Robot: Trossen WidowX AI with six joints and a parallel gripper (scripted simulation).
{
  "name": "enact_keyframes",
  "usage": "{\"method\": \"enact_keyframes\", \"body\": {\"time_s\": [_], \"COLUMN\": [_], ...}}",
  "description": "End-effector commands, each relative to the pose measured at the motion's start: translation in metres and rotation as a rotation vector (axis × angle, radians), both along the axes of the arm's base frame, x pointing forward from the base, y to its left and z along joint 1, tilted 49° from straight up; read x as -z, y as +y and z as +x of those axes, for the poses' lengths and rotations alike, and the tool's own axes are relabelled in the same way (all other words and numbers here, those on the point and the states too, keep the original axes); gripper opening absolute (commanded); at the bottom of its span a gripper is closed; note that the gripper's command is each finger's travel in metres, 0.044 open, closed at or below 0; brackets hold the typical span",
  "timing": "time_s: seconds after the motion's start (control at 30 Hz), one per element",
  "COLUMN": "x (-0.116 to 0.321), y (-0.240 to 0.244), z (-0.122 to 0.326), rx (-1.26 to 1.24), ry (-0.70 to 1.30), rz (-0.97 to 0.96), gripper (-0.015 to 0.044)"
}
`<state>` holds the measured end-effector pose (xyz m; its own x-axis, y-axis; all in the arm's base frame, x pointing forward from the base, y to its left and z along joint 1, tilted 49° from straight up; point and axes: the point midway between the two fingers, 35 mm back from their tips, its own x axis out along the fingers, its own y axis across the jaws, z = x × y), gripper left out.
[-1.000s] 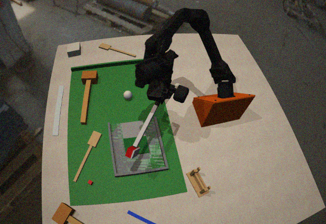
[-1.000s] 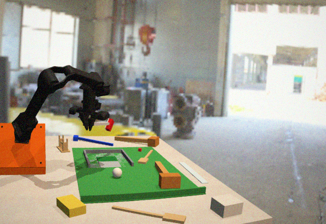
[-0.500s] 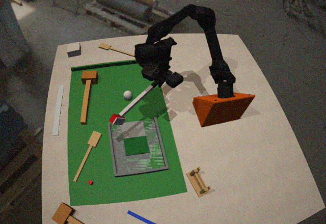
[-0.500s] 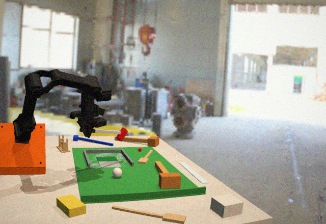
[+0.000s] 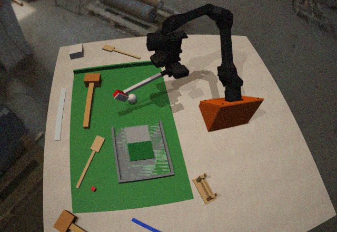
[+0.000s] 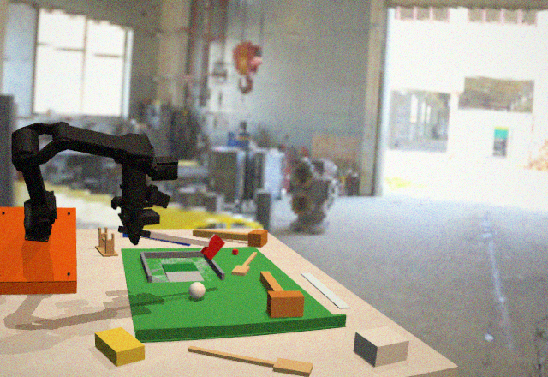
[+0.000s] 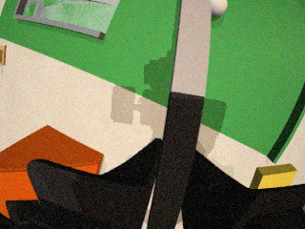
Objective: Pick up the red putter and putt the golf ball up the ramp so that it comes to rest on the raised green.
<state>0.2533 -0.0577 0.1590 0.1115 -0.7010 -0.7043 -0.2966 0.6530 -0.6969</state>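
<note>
The gripper (image 5: 169, 72) is clamped on the dark grip end of the red putter (image 5: 141, 84), holding it off the ground at the far right edge of the green mat (image 5: 108, 115); in the top view the putter's long axis runs diagonally from the gripper down and to the left, the pale shaft sloping downward to its red head (image 5: 120, 95); the head points away from the arm's orange base (image 5: 229, 112) and toward the middle of the mat; its grey face is turned toward the golf ball (image 5: 132, 98), which sits on the mat just beside the head on the side nearer the ramp; whether head and ball touch cannot be told, though in the exterior view the red head (image 6: 213, 247) appears raised above the mat while the ball (image 6: 197, 290) rests on it; in the wrist view the shaft (image 7: 191, 52) runs straight out from between the fingers, with the ball (image 7: 217, 2) just to the right of its far end; the grey-walled ramp (image 5: 141, 153) with its raised green (image 5: 140, 150) lies nearer the camera in the top view, apart from the ball; a large wooden mallet (image 5: 89, 98) lies on the mat to the left of the putter head, well apart from it.
</note>
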Motion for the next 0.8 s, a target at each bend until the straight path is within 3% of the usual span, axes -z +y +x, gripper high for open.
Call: {"method": "enact_keyframes", "body": {"time_s": [0.0,0.4,0.77], "x": [-0.013,-0.03,-0.01], "y": [-0.017,-0.042,-0.065], "z": [-0.015,-0.044,-0.041], "rx": [0.076,0.203,0.203], "ry": [-0.07,-0.182,-0.183], "rz": [-0.013,-0.037,-0.036], "gripper": [0.0,0.0,0.0]}}
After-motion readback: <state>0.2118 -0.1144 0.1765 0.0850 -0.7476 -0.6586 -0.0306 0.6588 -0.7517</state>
